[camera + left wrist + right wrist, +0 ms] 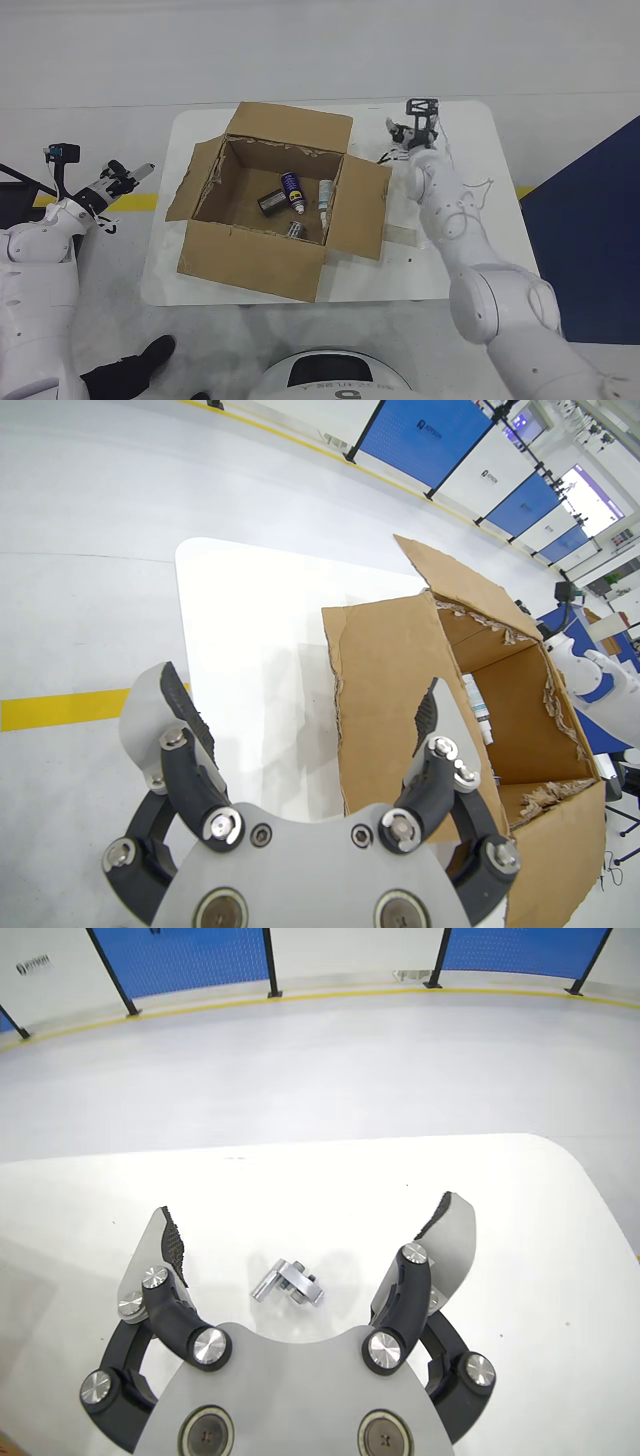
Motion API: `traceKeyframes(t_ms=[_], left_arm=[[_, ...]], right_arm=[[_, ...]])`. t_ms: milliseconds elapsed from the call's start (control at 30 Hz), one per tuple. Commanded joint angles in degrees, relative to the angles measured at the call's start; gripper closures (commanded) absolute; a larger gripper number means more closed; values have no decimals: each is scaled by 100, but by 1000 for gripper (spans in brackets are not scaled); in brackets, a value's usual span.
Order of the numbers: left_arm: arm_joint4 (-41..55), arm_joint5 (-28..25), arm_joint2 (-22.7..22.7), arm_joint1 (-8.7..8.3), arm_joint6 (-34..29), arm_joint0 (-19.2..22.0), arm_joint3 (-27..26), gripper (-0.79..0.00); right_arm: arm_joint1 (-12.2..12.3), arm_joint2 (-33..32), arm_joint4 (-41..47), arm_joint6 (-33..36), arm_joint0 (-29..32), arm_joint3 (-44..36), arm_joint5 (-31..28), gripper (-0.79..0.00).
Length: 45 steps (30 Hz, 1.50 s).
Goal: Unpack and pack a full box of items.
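Off the counter's left edge, over the floor, the left tool (302, 700) hangs with its fingers spread apart and nothing between them, well apart from the cardboard box (250, 262). The box stands open in the middle of the counter (200, 270), its four flaps folded outward and their edges torn. That ragged card looks soft and likely to bend or snag, so the flaps are poor places to pull. On the box floor lie a blue spray can (291, 190), a dark little block (271, 203) just left of it, a small silvery tin (295, 230) nearer, and a white tube (325, 200) along the right wall. The can is probably stiff, smooth and ready to roll, and is best taken across its middle. The tube looks light and may give under pressure, so a gentle pinch across its body would suit. At the far right of the counter, beyond the right flap, the right tool (310, 1223) hovers with its fingers wide apart, empty. Just below it a small metal bracket (287, 1283) lies on the counter, touching neither finger. It seems rigid, dense for its size, low and slick, so I would close on its flat sides.
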State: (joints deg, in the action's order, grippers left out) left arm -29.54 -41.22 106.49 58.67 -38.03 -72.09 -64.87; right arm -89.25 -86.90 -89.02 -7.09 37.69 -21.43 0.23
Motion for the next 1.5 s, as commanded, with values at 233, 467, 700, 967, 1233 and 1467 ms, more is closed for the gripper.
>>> traceKeyframes(t_ms=[233, 467, 700, 967, 1233, 1467], left_arm=[[0, 0, 0, 0, 0, 0, 0, -785], [0, 0, 0, 0, 0, 0, 0, -785], [0, 0, 0, 0, 0, 0, 0, -785], [0, 0, 0, 0, 0, 0, 0, -785], [0, 0, 0, 0, 0, 0, 0, -785], [0, 0, 0, 0, 0, 0, 0, -785]], right_arm=[[213, -7, -89, 458, -243, 523, -895, -785], [226, 205, -270, 257, -344, 817, -1165, -683], [158, 292, -112, 307, -436, 1020, -856, -517], [119, 381, -103, 396, -481, 1093, -636, -345], [119, 381, -103, 396, -481, 1093, -636, -132], [128, 647, -510, 304, -509, 1063, -700, 0]])
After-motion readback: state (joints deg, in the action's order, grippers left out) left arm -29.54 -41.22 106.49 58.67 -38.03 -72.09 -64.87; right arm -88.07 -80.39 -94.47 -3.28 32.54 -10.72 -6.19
